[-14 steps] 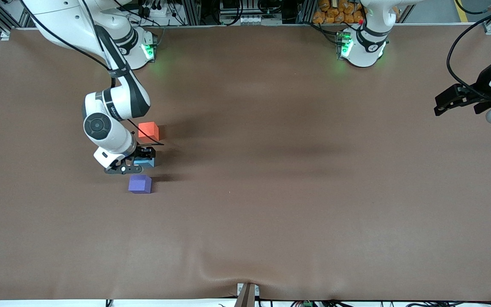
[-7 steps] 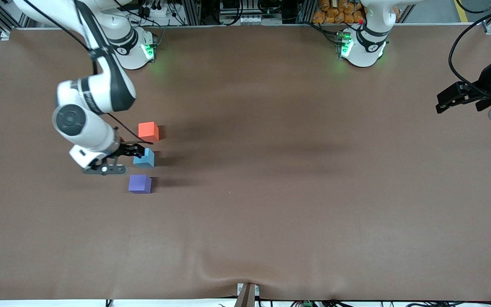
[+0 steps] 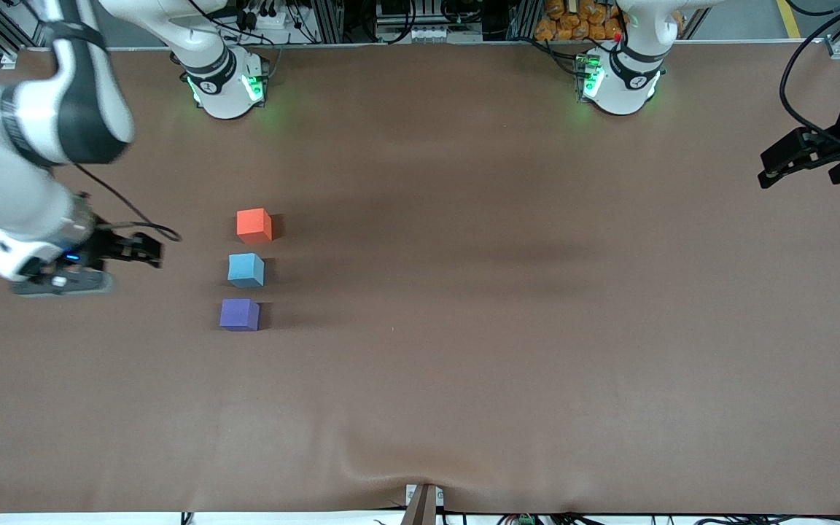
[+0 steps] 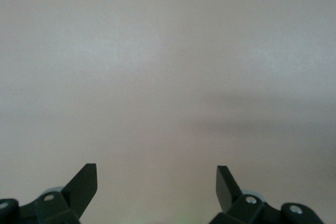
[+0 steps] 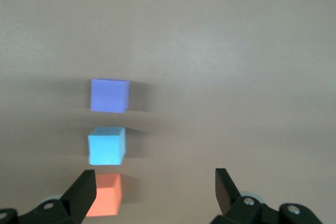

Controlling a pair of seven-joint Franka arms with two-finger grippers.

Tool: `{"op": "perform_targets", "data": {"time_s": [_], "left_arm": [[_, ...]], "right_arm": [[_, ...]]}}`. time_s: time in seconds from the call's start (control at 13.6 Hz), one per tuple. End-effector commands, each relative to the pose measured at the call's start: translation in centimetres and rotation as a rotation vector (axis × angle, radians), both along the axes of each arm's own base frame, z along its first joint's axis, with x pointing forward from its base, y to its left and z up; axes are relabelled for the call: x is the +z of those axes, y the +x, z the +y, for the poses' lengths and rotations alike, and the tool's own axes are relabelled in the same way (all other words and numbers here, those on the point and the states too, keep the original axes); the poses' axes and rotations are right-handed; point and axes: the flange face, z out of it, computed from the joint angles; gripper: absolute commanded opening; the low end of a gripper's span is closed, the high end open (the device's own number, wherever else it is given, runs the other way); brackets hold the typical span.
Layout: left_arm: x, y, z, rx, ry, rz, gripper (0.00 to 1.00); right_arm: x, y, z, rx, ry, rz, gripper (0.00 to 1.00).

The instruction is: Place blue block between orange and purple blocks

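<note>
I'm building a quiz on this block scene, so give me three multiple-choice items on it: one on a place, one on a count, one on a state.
1. Where is the blue block?
A. between the orange block and the purple block
B. stacked on another block
C. in a gripper

2. How many cubes are on the table?
A. two
B. three
C. five

3. How is the right gripper?
A. shut on a cube
B. open, empty
C. pressing a cube down

Answers: 1 A, the three sit in a row with gaps, blue in the middle. 2 B, one of each colour. 3 B, its fingers are apart, toward the right arm's end of the table; the left gripper waits open too.
</note>
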Motion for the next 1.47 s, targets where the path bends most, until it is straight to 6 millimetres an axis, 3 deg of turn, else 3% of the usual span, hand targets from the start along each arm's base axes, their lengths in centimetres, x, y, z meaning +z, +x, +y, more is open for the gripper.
{"op": "perform_targets", "data": {"time_s": [0.0, 0.15, 0.29, 0.59, 0.73, 0.88, 1.39], "left_arm": [[0.4, -0.8, -0.4, -0.005, -0.003, 0.016, 1.0], [0.3, -1.2, -1.2, -0.013, -0.006, 0.036, 1.0], [0.3, -1.6, -2.7, -0.041, -0.002, 0.042, 1.0], [0.2, -1.9, -2.8, -0.045, 0.006, 0.044, 1.0], [0.4, -2.2, -3.2, -0.055, 0.007, 0.042, 1.0], [0.4, -2.9, -3.8, -0.064, 0.011, 0.042, 1.0], [-0.1, -4.5, -5.0, -0.077, 0.023, 0.034, 1.0]], "right_arm": [[4.3, -2.2, -1.9, 0.018, 0.032, -0.024, 1.0], [7.8, -3.3, -1.9, 0.016, 0.035, 0.02, 1.0], [12.9, -4.2, -0.5, 0.03, 0.033, 0.049, 1.0], [17.2, -6.1, 0.4, -0.086, 0.03, 0.065, 1.0], [17.5, -6.4, 0.6, -0.101, 0.059, 0.078, 1.0], [17.7, -6.5, -0.5, -0.132, 0.156, 0.081, 1.0], [16.8, -6.1, -0.9, -0.13, 0.101, 0.082, 1.0]]}}
